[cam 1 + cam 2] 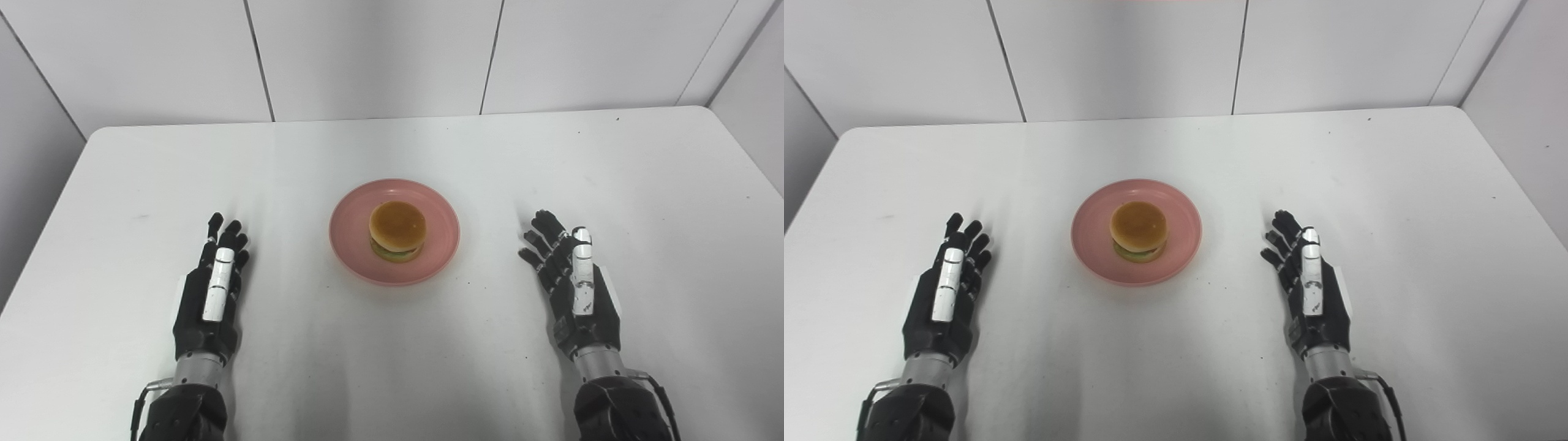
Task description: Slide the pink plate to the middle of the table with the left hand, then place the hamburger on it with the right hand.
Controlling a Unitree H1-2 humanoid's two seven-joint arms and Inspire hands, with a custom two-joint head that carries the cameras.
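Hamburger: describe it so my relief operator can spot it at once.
On the white table, look to the middle, between the open left hand and right hand. There sits the pink plate. The hamburger rests on it, the only brown, domed thing in view.

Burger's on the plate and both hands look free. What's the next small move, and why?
Probably none beyond holding both hands where they rest. The hamburger sits on the pink plate near the table's middle, and the left hand and right hand are open, clear of it.

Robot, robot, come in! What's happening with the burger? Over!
Both robot hands, left and right, open, empty. Hamburger sits on pink plate, mid-table. Nothing in the way.
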